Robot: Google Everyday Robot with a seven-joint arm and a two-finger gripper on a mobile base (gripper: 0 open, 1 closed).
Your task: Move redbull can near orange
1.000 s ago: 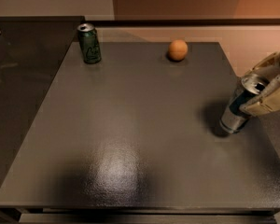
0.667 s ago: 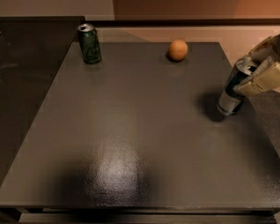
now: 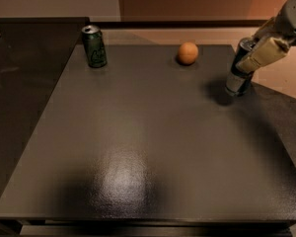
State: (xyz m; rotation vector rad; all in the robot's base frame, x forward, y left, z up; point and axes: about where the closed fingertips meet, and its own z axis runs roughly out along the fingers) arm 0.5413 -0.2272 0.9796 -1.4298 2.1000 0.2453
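Observation:
The redbull can (image 3: 237, 80), slim and silver with dark panels, is held in my gripper (image 3: 254, 58) at the table's right edge, lifted a little above the surface with its shadow beneath and to the left. The gripper's cream fingers (image 3: 261, 53) are shut around the can's upper part, and the arm comes in from the upper right. The orange (image 3: 188, 53), small and round, sits on the table at the far middle, to the left of the can and a bit farther back.
A shorter green can (image 3: 94, 46) stands upright at the far left of the dark grey table (image 3: 138, 147). A darker counter (image 3: 19, 83) adjoins on the left. The table's right edge runs just under the held can.
My gripper has carried the redbull can upward and toward the far side of the table, closer to the orange. The orange and green can have not moved.

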